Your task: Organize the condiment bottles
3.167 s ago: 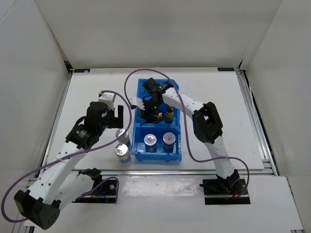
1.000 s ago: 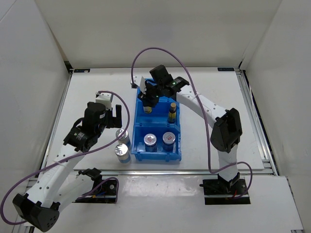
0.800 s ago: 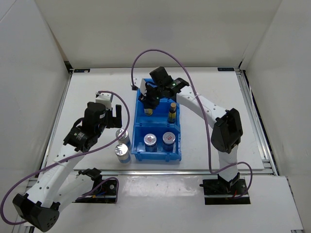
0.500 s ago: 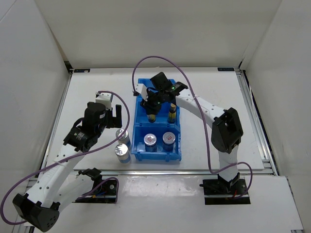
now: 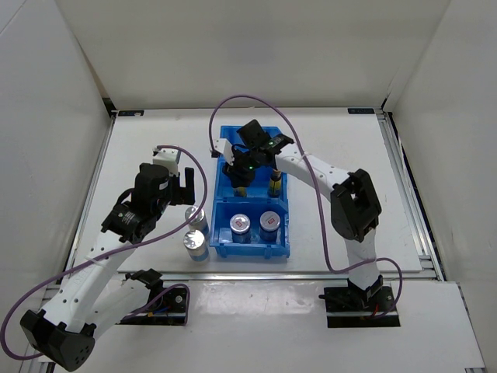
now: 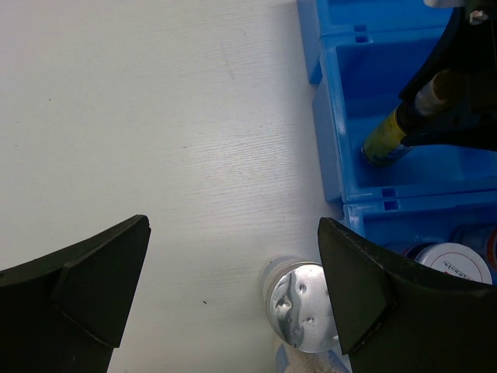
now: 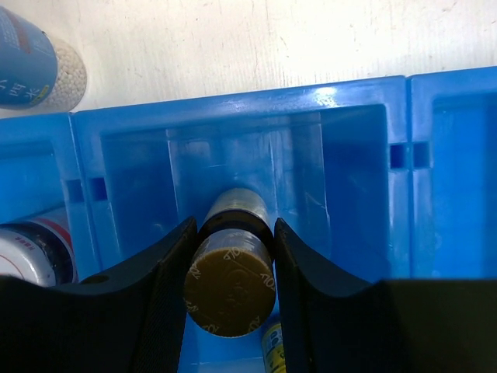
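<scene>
Low in the top view, the nearer silver-capped shaker [image 5: 194,243] and the farther silver-capped shaker [image 5: 196,218] stand on the white table [image 5: 140,148], just left of the blue three-compartment plastic bin [image 5: 250,251]; neither is sorted yet. The bin's nearest compartment holds two short red-and-white-labelled jars [image 5: 241,225], side by side. Higher in the frame than the shakers hovers the left gripper [image 5: 186,188], jaws spread wide, holding nothing. In the middle compartment one slim dark-amber bottle with a yellow label [image 5: 273,183] stands placed; the right gripper [image 7: 231,237] pinches the second amber bottle [image 7: 231,286] beside it, not yet released. Roughly two thirds done, I judge.
</scene>
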You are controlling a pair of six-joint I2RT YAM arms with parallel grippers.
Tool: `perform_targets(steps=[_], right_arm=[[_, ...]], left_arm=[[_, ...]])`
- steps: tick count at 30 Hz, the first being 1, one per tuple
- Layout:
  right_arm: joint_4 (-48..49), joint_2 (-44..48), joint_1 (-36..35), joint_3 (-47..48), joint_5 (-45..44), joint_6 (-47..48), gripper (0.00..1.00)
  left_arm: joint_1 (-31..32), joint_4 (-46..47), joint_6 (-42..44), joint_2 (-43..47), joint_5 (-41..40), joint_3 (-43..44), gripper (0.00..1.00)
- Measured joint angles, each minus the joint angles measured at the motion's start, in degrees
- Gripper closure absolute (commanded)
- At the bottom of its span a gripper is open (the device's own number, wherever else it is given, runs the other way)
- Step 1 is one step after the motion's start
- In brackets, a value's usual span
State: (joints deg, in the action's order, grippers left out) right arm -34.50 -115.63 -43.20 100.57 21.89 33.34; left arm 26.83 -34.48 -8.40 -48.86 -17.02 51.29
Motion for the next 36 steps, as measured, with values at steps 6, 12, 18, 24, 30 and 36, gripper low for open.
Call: perform_targets(steps=[6,12,18,24,30,36], right_arm=[[-0.02,-1.14,0.0,0.0,0.24,-0.37,0.8],[-0.04,-1.16,0.0,0.0,0.37,-0.44,0.4],[0.5,-0.74,0.0,0.0,-1.07,-0.48,0.0],[-1.05,1.36,0.0,3.08,-5.97,-0.39,0.0],[-1.42,9.92,-0.22,8.66,-12.02,-4.11,0.0],[-4.04,22.34,-0.74,11.5,-23.32,-19.17,0.0]], left_arm=[[0.0,0.0,0.0,0.0,0.0,0.0,0.0],[0.0,0.0,0.0,-0.13,0.0,0.0,0.0],[0.0,0.0,0.0,-0.15,0.0,0.0,0.0],[0.0,0.0,0.0,-0.2,-0.26,0.0,0.0],[0.0,0.02,0.0,-0.7,-0.24,0.0,0.0],[2.05,-1.66,-1.01,-3.28,5.79,0.9,0.0]])
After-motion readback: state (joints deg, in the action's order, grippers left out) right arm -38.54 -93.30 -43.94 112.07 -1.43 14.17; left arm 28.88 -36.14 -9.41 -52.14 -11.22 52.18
